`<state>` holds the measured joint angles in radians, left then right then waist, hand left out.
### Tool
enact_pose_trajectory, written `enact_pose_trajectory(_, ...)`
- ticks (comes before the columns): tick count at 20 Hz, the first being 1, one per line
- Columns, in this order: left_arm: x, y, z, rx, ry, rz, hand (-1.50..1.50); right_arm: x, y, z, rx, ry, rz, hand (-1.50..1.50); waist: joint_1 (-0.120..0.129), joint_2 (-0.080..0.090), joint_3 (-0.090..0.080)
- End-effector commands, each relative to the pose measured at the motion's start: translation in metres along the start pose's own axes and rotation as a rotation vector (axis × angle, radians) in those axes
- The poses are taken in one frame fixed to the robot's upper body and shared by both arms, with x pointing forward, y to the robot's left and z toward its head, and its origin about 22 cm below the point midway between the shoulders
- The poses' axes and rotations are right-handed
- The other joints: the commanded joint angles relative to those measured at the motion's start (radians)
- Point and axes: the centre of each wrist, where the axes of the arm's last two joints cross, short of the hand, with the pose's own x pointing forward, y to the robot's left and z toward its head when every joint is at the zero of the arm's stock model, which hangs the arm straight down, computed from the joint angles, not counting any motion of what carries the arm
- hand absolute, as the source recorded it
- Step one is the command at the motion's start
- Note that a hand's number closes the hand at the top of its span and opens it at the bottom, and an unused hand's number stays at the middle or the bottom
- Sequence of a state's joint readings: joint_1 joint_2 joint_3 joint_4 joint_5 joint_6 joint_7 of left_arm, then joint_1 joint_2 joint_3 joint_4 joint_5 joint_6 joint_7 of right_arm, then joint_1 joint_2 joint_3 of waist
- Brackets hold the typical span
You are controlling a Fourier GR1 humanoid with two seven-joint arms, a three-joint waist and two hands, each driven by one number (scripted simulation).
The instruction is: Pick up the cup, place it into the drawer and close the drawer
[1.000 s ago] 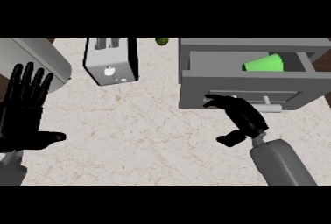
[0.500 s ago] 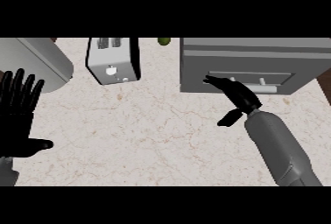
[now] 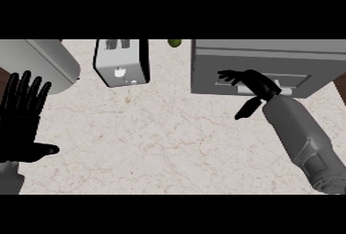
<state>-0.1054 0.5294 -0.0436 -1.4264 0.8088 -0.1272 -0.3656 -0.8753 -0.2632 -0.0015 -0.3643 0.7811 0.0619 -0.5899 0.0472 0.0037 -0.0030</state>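
Head view: the drawer (image 3: 300,75) is set in a grey cabinet (image 3: 270,48) at the counter's (image 3: 148,137) far right. Its front lies level with the cabinet face, with no gap showing. The cup cannot be seen anywhere in this view, neither on the counter nor in either hand.

The right hand (image 3: 255,83) is against the drawer front, just above the pale handle (image 3: 289,91). Its fingers (image 3: 226,75) are spread and only lightly bent, pointing left across the panel, and they hold nothing. The thumb (image 3: 245,109) hangs down, away from the cabinet and over the counter. The grey right forearm (image 3: 300,132) runs from the lower right edge up to the hand.

The left hand (image 3: 24,121) rests at the left edge, well apart from the cabinet. It is open, with straight fingers pointing up the view and the thumb stuck out to the right, and it is empty.

A toaster (image 3: 121,64) stands at the back of the counter, between the left hand and the cabinet. A rounded grey appliance (image 3: 40,64) fills the far left corner beside it. A small green thing (image 3: 174,43) lies at the back edge, between the toaster and the cabinet; what it is cannot be told.
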Motion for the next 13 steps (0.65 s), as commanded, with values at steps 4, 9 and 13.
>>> enact_pose_trajectory(4,-0.011,-0.003,-0.002,-0.035,-0.011,-0.007,-1.50,-0.011,-0.046,0.006,-0.046,0.091,-0.005,-1.50,0.026,0.028,0.006)
enact_pose_trajectory(9,-0.010,-0.003,-0.009,-0.031,-0.003,0.003,-1.50,-0.014,-0.060,0.010,-0.061,0.105,-0.012,-1.50,0.031,0.033,0.006)
enact_pose_trajectory(13,-0.016,-0.015,-0.009,-0.042,0.006,-0.021,-1.50,-0.012,-0.045,0.005,-0.059,0.109,-0.016,-1.50,0.043,0.037,0.007)
